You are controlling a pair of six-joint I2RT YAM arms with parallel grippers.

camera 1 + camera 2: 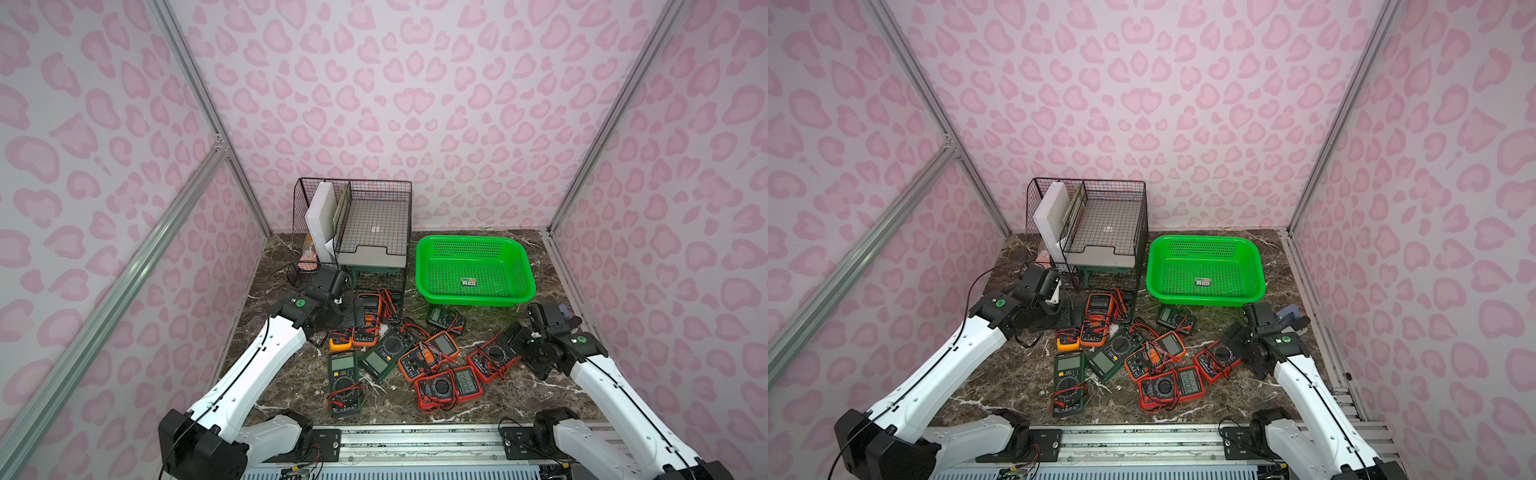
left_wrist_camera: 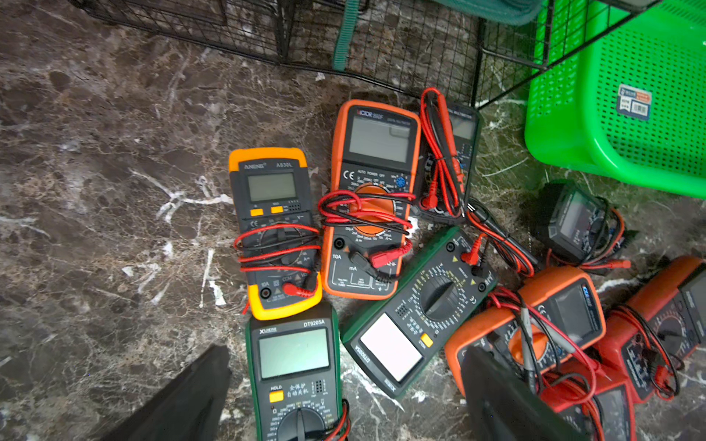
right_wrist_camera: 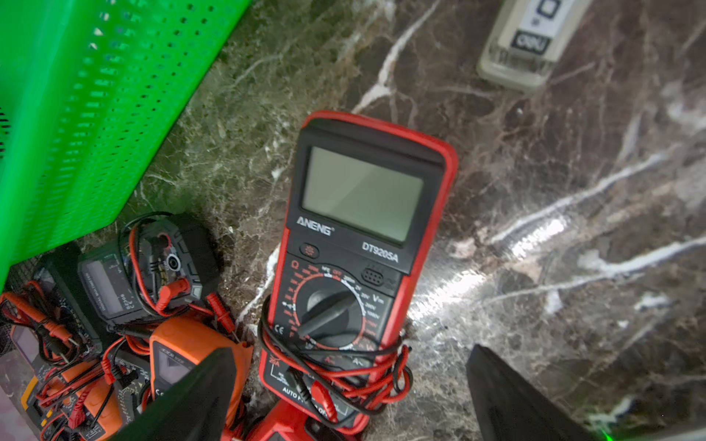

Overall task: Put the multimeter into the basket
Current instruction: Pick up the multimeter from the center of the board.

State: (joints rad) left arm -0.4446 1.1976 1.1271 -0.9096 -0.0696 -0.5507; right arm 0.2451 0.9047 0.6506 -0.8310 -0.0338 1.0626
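Observation:
The bright green basket (image 1: 478,298) (image 1: 1204,300) stands at the back right of the marble table, holding only a small label. Several multimeters wrapped in red and black leads lie in a heap in front of it. My left gripper (image 1: 347,318) (image 2: 344,349) hangs open over the heap's left side, above a dark green multimeter (image 2: 294,366) and near an orange one (image 2: 370,198). My right gripper (image 1: 525,353) (image 3: 351,349) is open over the lower end of a red multimeter (image 3: 363,248) (image 1: 492,359). Neither gripper holds anything. The basket's wall (image 3: 76,114) (image 2: 573,114) shows in both wrist views.
A black wire-mesh organizer (image 1: 353,224) with a white box stands at the back, left of the basket, its lower cage close to the heap. A small white device (image 3: 523,38) lies on the marble beyond the red multimeter. Pink patterned walls close in three sides.

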